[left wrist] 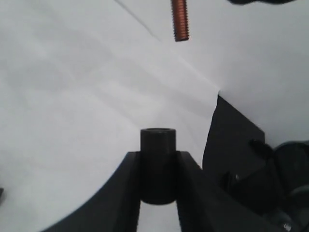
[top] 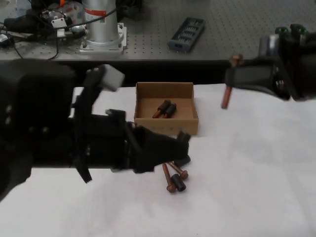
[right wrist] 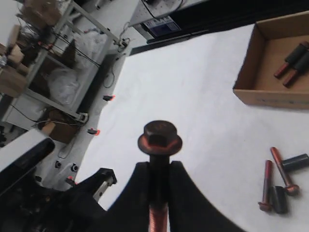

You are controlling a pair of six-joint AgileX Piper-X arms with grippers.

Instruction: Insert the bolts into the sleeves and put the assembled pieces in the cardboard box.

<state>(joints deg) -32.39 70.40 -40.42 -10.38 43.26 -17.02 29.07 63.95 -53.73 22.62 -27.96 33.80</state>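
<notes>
My left gripper point(left wrist: 158, 159) is shut on a black sleeve point(left wrist: 157, 162), held upright with its open end showing. In the high view this gripper point(top: 183, 138) hangs just in front of the cardboard box point(top: 165, 89). My right gripper point(right wrist: 158, 169) is shut on the shank of a copper bolt point(right wrist: 160, 140), hex head up. That bolt point(top: 226, 96) hangs off the right gripper point(top: 231, 75) to the right of the box, and its threaded tip point(left wrist: 179, 21) shows in the left wrist view. Two assembled pieces point(top: 165, 108) lie in the box.
Two loose copper bolts point(top: 170, 177) and two black sleeves point(top: 179, 184) lie on the white sheet just in front of the box. The same bolts point(right wrist: 274, 179) lie below the box wall point(right wrist: 270, 96) in the right wrist view. Behind the sheet stands a perforated bench with a metal post point(top: 101, 22).
</notes>
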